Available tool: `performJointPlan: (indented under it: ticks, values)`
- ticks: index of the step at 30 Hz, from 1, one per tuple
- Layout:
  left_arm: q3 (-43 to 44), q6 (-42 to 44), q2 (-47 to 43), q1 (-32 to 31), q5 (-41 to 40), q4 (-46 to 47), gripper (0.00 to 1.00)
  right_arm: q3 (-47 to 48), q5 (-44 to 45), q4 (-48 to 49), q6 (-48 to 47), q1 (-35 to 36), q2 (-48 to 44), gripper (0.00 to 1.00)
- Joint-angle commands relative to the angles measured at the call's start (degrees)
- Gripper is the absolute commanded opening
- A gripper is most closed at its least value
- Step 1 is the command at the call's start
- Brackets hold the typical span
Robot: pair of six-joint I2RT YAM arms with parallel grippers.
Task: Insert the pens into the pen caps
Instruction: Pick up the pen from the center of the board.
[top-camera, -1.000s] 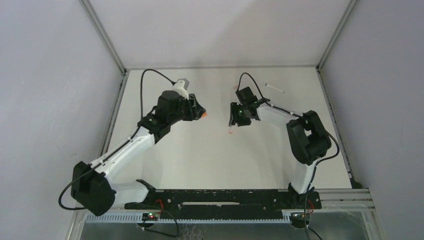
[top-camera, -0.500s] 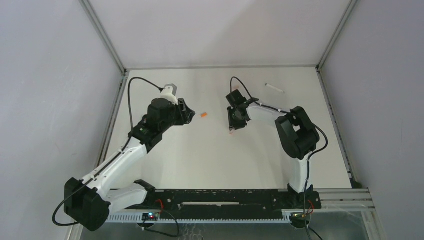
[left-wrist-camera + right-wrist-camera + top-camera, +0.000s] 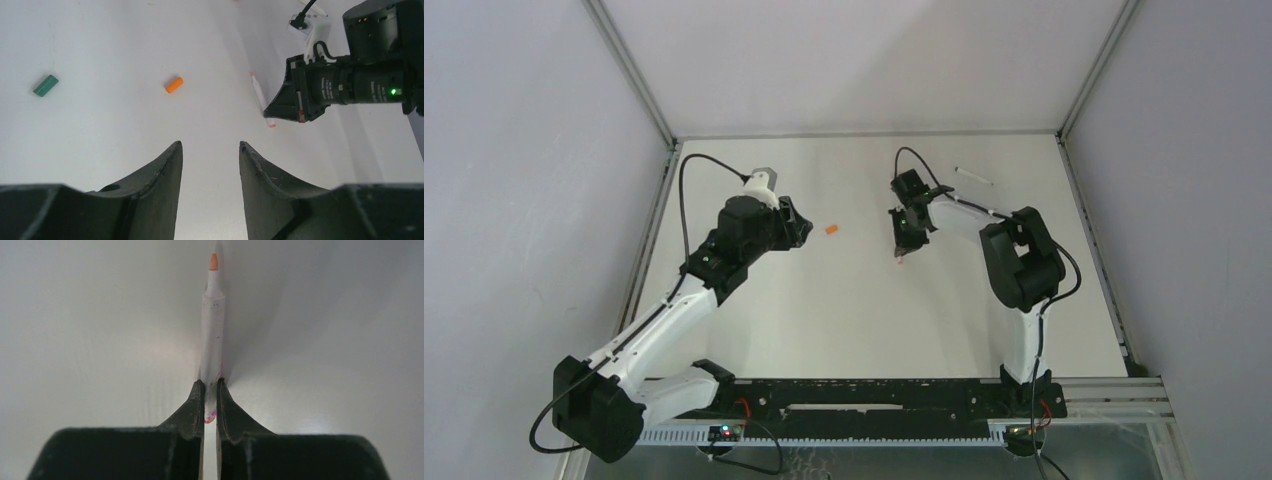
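Main change: my right gripper [image 3: 210, 382] was about half open a second ago and its jaws are now clamped on the pen [image 3: 212, 315]. They pinch it at the stained back end, with the orange-ish tip pointing away from the wrist. That pen sits right of the orange cap [image 3: 830, 231], well apart from it. In the top view wrist and pen have shifted slightly further from the cap than half a second back. I can't tell if the pen is off the desk [image 3: 824, 320] yet; from the left wrist view it looks to be lying flat. The left gripper [image 3: 210, 146] was high above the orange cap a second ago. Now it is backed off to the cap's left, jaws partly apart and empty, and the cap lies loose on the desk below and beyond them. That arm shows no change over the last half second. A green cap [image 3: 45, 85] lies further left of the orange cap in the left wrist view, with nothing on it. A second pen [image 3: 973, 176] lies far right of and beyond the orange cap. My read: the pen is secured, the cap lies within reach, and nothing is capped yet. Next, the left needs to hold the orange cap, or the right needs to bring the tip to it. A grip this far back on the barrel could let the tip wobble.
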Motion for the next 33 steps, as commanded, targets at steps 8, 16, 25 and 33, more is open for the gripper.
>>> performJointPlan:
  ticks: [8,16,25,33]
  values:
    - [-0.07,1.95,-1.70,0.87,0.69,1.02,0.50,10.34,0.06,-9.30,-18.53,-10.63,3.87,0.06]
    - [0.88,2.18,-0.81,0.97,2.18,0.44,0.51,21.87,3.44,-8.87,-28.35,-12.63,10.69,0.07]
    - [2.84,2.55,0.91,1.05,2.62,-1.28,0.51,42.22,-3.61,-14.45,-34.09,-15.20,22.62,0.11]
    - [4.82,2.82,2.67,1.05,2.78,-2.36,0.52,52.00,-3.28,-14.61,-34.27,-15.61,29.35,0.16]
